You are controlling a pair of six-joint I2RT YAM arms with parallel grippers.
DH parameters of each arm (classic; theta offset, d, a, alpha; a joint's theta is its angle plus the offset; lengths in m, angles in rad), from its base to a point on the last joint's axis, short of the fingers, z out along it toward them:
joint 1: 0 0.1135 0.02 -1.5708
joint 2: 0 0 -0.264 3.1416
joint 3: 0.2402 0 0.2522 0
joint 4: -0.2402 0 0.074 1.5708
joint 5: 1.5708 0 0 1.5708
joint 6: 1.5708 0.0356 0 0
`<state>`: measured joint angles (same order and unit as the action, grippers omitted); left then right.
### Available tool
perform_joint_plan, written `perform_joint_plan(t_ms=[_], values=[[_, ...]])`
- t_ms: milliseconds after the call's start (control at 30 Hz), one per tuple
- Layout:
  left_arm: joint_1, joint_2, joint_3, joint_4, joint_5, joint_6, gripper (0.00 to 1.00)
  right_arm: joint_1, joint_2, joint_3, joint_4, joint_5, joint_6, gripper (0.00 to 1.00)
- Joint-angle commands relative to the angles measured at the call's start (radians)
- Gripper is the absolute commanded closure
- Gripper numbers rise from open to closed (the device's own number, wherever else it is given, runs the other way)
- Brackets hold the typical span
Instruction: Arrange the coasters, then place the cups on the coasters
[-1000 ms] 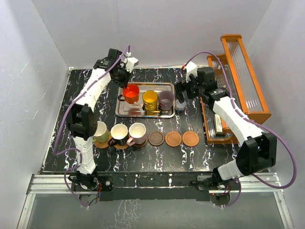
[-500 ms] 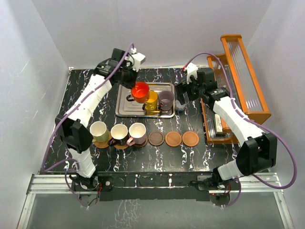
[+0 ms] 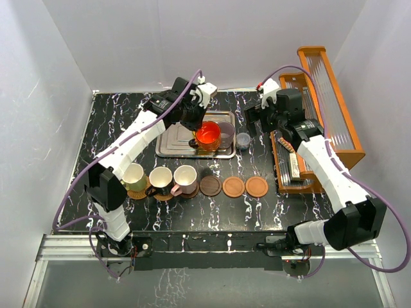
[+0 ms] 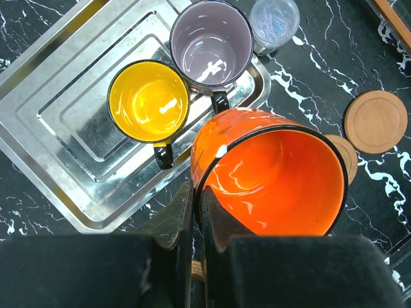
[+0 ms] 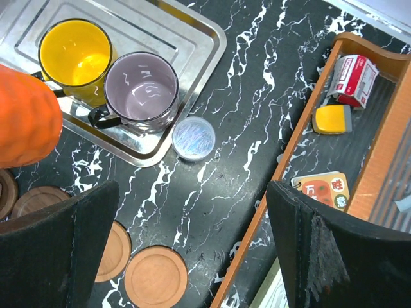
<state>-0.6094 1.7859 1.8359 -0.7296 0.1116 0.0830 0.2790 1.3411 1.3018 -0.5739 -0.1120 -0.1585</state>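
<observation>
Well, the rectangular steel tray [image 4: 58, 141] carries a yellow-orange mug [image 4: 148, 101] and a purple-grey mug [image 4: 210, 43]; above it my left claw [image 4: 194, 206] pinches the red-orange mug [image 4: 276, 183] by its rim. Three other mugs [image 3: 160, 178] sit on coasters. Three bare round wooden coasters [image 3: 233, 187] lie nearward of that claw, the dark coaster [image 3: 210, 186] closest. My right claw [image 5: 192, 199] gapes, empty.

Overhead overview; left wrist above tray [image 5: 151, 32], right wrist above table to its right

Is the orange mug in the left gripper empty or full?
Empty: the left wrist view looks straight into the orange mug and shows only its bare, glossy inside.
</observation>
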Motion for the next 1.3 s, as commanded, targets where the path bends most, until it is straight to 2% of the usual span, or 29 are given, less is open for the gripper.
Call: perform_joint_plan(t_ms=[0, 433, 633, 833, 1000, 1133, 1267], values=[[-0.004, -0.060, 0.003, 0.104, -0.006, -0.036, 1.00, -0.016, -0.050, 0.050, 0.012, -0.027, 0.011, 0.03], [-0.010, 0.010, 0.079, 0.151, -0.046, -0.063, 1.00, -0.006, 0.013, 0.236, -0.017, -0.183, 0.052, 0.13], [-0.022, 0.014, 0.082, 0.164, -0.054, -0.096, 1.00, 0.010, 0.050, 0.265, -0.017, -0.213, 0.075, 0.16], [-0.059, -0.010, 0.015, 0.145, -0.042, -0.147, 1.00, 0.009, 0.027, 0.245, -0.004, -0.110, 0.076, 0.16], [-0.091, -0.018, -0.052, 0.160, -0.046, -0.185, 1.00, 0.007, 0.004, 0.178, -0.027, -0.213, 0.063, 0.18], [-0.096, -0.035, -0.099, 0.229, -0.075, -0.193, 1.00, 0.007, -0.018, 0.098, -0.016, -0.214, 0.068, 0.23], [-0.101, -0.021, -0.086, 0.252, -0.096, -0.196, 1.00, 0.008, -0.008, 0.052, -0.001, -0.256, 0.099, 0.28]])
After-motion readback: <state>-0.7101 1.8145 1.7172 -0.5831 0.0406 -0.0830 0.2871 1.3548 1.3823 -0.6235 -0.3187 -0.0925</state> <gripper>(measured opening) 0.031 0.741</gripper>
